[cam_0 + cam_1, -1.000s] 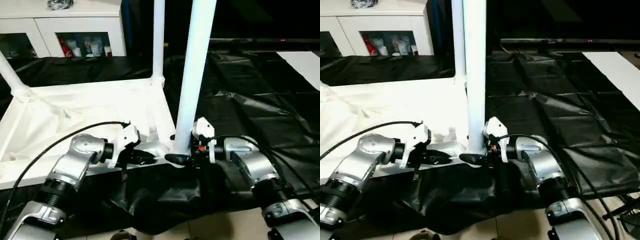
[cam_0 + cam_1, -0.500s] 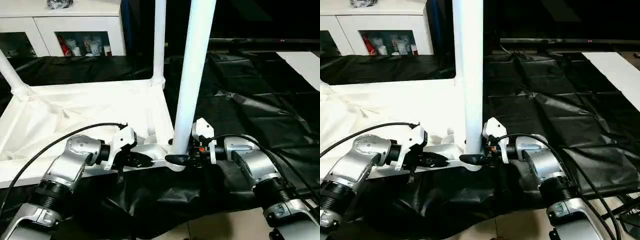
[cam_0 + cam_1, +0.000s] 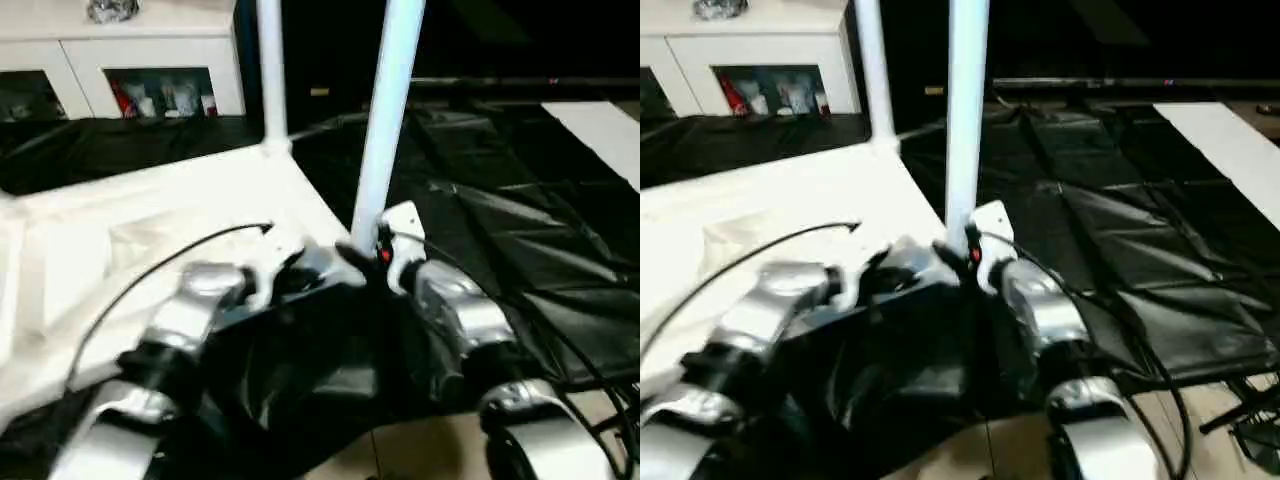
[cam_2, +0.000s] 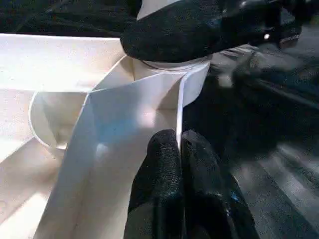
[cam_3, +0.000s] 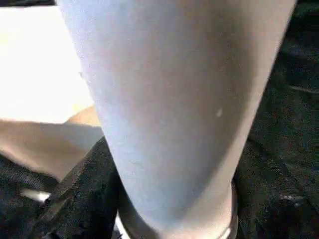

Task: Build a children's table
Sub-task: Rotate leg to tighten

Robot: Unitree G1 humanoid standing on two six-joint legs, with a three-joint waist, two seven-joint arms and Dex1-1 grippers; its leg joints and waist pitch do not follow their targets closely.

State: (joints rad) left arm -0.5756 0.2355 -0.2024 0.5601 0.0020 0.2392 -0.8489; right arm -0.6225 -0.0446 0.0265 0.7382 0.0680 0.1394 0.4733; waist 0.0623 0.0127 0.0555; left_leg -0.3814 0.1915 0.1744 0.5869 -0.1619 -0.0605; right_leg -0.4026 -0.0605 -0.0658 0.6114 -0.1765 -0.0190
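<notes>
The white tabletop [image 3: 180,190] lies underside up on black sheeting. One white leg [image 3: 270,70] stands in its far corner, and another leg [image 3: 385,130] stands in the round socket [image 4: 169,74] of the near right corner. My left gripper [image 3: 305,268] is at that corner, and in the left wrist view it [image 4: 178,149] is shut on the tabletop's thin rim wall [image 4: 180,109]. My right gripper [image 3: 358,255] is shut around the foot of the near leg [image 5: 174,99], just above the socket. One of its black fingers [image 4: 189,30] wraps the leg's base.
A white cabinet [image 3: 120,60] with glass doors stands at the back left. Crumpled black sheeting [image 3: 500,220] covers the floor to the right, with a white panel [image 3: 600,130] at the far right. Bare tiled floor [image 3: 420,450] lies in front. A black cable [image 3: 170,260] loops over my left forearm.
The tabletop has shifted and turned, while the cabinet behind has stayed nearly in place. Both grippers keep their holds at the near right corner, on the rim and on the leg.
</notes>
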